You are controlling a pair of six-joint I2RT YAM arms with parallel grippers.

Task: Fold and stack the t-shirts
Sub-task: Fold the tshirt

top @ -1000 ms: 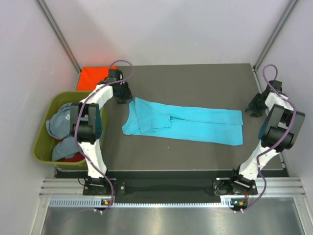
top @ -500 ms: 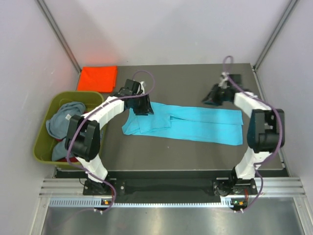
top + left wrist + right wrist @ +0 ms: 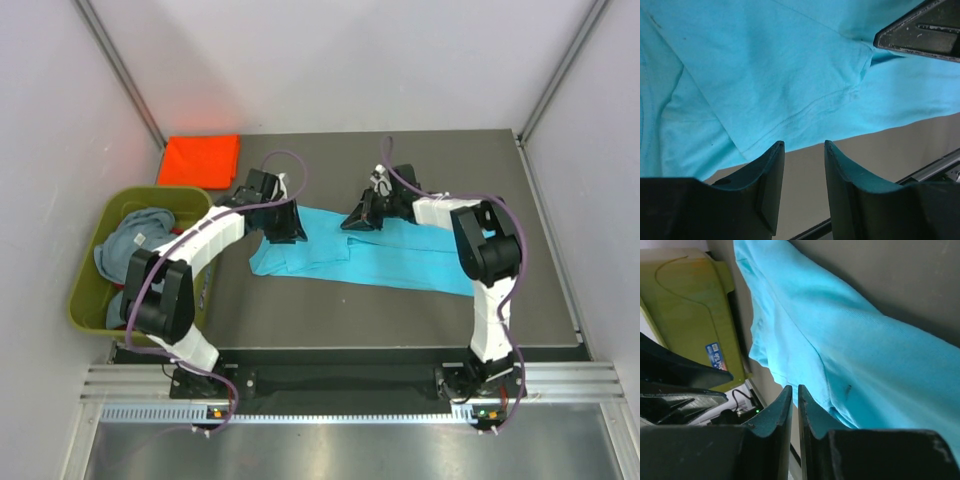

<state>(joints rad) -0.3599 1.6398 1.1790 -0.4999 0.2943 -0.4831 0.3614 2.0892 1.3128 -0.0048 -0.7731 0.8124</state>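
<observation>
Sitting left of the table (image 3: pixel 330 315), the tub (image 3: pixel 78 300) holds a grey-blue shirt (image 3: pixel 125 245); an orange shirt (image 3: pixel 200 160) lies folded behind it. The turquoise shirt (image 3: pixel 400 262) stretches across the table. Above it, the left gripper (image 3: pixel 802 145) hangs apart and empty, while the right gripper (image 3: pixel 795 387) is almost together, gripping nothing visible.

Long shirt (image 3: pixel 420 262) stretched left to right across mid-counter (image 3: pixel 400 160), left pincer (image 3: pixel 288 228) over its left end, right pincer (image 3: pixel 356 222) over its far edge, folded shirt (image 3: pixel 200 160) beside the far-left corner, tub (image 3: pixel 85 312) before it, bundled shirts (image 3: pixel 128 250) inside.
</observation>
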